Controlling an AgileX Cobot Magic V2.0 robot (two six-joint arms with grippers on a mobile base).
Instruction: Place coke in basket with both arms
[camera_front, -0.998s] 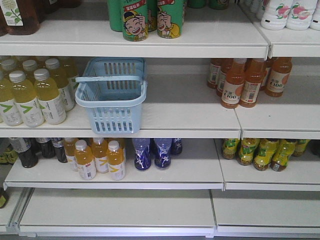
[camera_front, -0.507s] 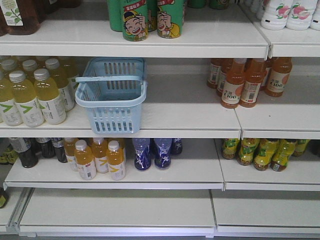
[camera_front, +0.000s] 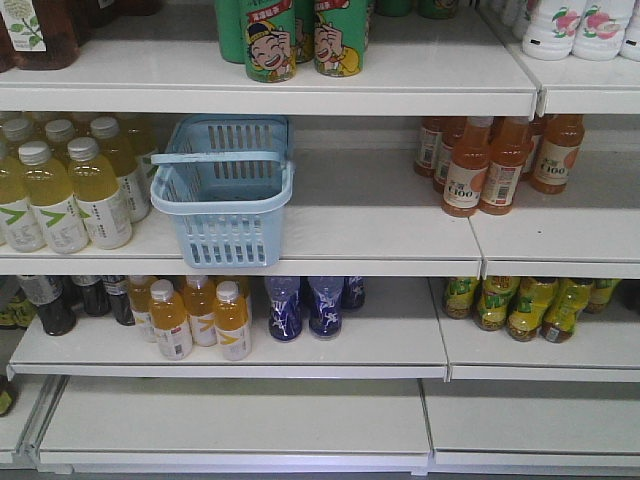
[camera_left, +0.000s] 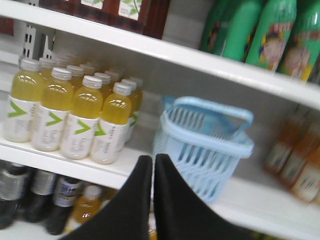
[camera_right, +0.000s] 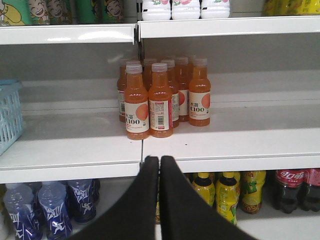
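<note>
The light blue basket (camera_front: 225, 195) stands on the middle shelf with its handle across the open top. It also shows in the left wrist view (camera_left: 205, 142) and at the left edge of the right wrist view (camera_right: 7, 117). Two coke bottles (camera_right: 290, 189) with red labels stand on the lower shelf at the far right of the right wrist view. My left gripper (camera_left: 152, 159) is shut and empty, in front of the shelf edge left of the basket. My right gripper (camera_right: 159, 160) is shut and empty, in front of the shelf edge below the orange bottles. Neither gripper shows in the front view.
Yellow white-capped bottles (camera_front: 70, 185) stand left of the basket, orange drink bottles (camera_front: 495, 160) to its right. Green cans (camera_front: 300, 35) stand on the top shelf. Below are dark bottles (camera_front: 45, 300), orange juice (camera_front: 200, 318), blue bottles (camera_front: 305, 305) and yellow-green bottles (camera_front: 525, 305).
</note>
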